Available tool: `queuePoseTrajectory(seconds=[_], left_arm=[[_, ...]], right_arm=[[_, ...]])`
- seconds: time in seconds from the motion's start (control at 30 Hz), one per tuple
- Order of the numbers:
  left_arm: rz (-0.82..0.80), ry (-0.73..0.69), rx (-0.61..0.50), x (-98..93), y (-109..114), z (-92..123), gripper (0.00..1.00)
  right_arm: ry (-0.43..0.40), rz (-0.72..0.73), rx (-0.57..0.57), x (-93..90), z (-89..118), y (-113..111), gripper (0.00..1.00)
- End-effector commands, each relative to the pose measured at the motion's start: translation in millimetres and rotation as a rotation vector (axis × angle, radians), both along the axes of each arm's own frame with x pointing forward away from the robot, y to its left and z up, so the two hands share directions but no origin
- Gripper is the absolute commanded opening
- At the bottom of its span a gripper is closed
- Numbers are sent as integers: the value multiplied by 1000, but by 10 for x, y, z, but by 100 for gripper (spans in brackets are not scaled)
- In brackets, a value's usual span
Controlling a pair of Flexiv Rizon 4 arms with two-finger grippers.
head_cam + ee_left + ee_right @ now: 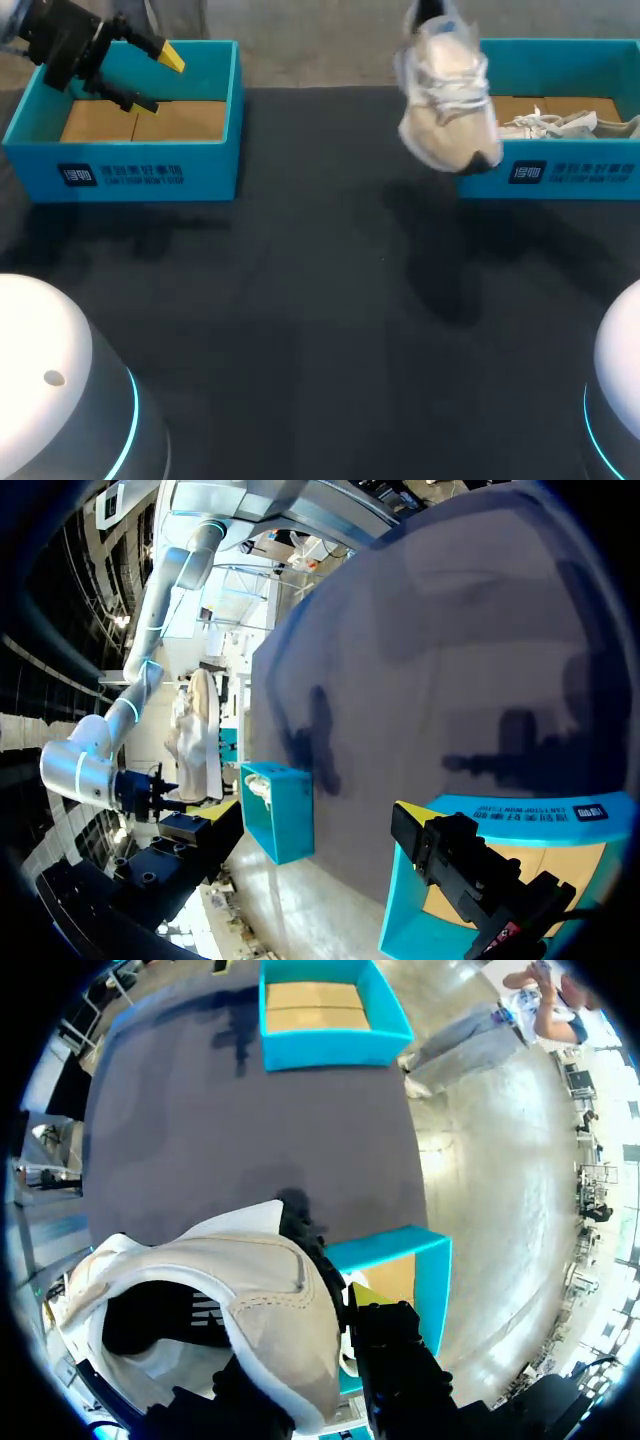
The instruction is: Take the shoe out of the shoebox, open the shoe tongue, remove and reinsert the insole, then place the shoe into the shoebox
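the dark table lies nearest. above it, just off the near left corner of the right box, the right gripper is clamped on a cream shoe held in the air. a second shoe lies inside that box. the left gripper hangs over the left box, fingers apart.

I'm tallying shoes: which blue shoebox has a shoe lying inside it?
The right shoebox: a pale laced shoe lies in it. The left shoebox shows only its bare cardboard floor.
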State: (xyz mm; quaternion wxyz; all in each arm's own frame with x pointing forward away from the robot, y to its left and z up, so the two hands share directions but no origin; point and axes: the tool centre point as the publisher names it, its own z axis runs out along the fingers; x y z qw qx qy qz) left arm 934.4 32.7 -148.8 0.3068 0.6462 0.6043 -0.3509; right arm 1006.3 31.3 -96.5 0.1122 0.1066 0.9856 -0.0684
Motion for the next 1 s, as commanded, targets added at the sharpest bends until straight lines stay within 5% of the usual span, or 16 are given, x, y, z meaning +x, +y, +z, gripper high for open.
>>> queuePoseTrajectory(seconds=[0.03, 0.6, 0.87, 1.0], left_arm=[[0, 0, 3, 1, 0, 4, 100], [0, 0, 3, 1, 0, 4, 100], [0, 0, 3, 1, 0, 4, 100], [0, 0, 3, 1, 0, 4, 100]], right_arm=[[4, 6, 11, 139, -12, -406, 0], [-53, -70, -76, 646, -102, -1742, 0], [-55, -177, -80, 797, -139, -2116, 0], [-55, -177, -80, 797, -139, -2116, 0]])
